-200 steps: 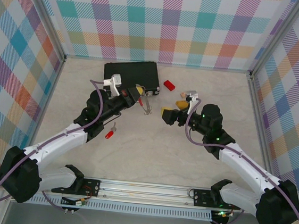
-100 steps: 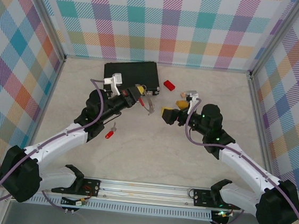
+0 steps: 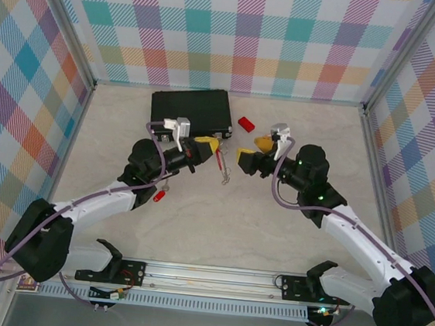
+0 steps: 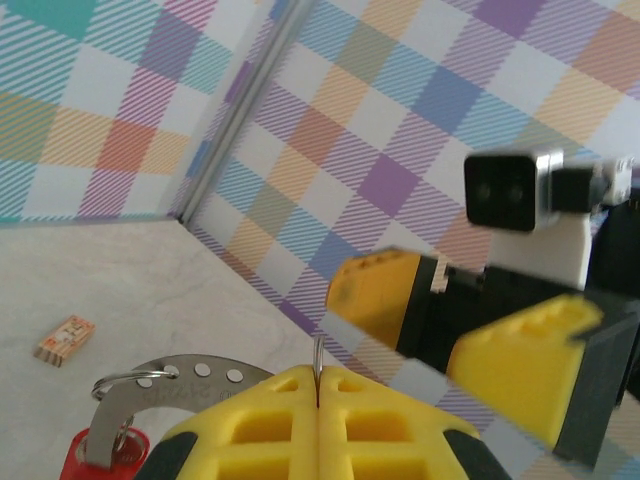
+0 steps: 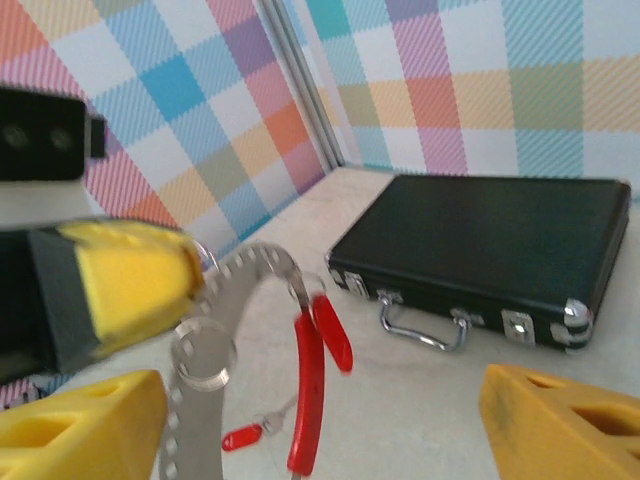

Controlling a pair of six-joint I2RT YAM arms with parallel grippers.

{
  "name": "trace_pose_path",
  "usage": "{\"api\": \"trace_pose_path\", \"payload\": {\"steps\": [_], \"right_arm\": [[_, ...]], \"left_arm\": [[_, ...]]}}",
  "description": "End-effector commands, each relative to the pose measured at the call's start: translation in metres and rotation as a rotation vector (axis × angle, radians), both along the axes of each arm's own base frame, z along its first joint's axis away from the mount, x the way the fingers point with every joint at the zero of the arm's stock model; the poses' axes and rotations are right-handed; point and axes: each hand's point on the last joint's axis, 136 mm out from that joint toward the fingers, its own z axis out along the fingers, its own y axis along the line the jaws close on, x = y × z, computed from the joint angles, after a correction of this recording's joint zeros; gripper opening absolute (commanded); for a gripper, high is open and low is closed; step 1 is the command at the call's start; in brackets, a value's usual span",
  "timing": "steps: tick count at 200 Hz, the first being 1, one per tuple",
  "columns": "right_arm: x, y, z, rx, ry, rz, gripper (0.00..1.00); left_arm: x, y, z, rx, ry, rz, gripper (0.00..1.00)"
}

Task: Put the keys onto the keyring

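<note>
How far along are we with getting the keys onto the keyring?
Done: the keyring is clamped in the left gripper; red pieces hang on it, whether threaded keys I cannot tell. In hand: the right gripper is open, empty, facing the ring. Left: one red-headed key lies on the table.

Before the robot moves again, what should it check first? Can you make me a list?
1. Grip: the left pincer is shut on the keyring: ok.
2. The right pincer is open and ready: ok.
3. The right pincer has a key to put on: not ok, nothing is between its fingers.
4. A red key lies free on the table to be picked up: ok.
5. The keyring's opening faces the right pincer: cannot tell.
</note>
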Motion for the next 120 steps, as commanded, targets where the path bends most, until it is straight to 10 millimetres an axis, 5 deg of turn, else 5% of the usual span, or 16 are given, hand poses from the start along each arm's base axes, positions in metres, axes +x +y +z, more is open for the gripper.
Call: {"api": "trace_pose_path", "payload": {"steps": [1, 41, 120], "right_arm": [[-0.004, 0.007, 0.025, 0.007, -0.072, 0.059, 0.72], [-0.009, 0.025, 0.046, 0.049, -0.085, 0.197, 0.5], [-0.014, 0.047, 0.058, 0.206, -0.007, 0.451, 0.4]], "left_arm": [[-0.023, -0.001, 0.028, -0.09, -0.226, -0.065, 0.0], [-0.029, -0.01, 0.029, -0.129, -0.229, -0.149, 0.0], [-0.034, 0.005, 0.059, -0.206, -0.247, -0.095, 0.0]]}}
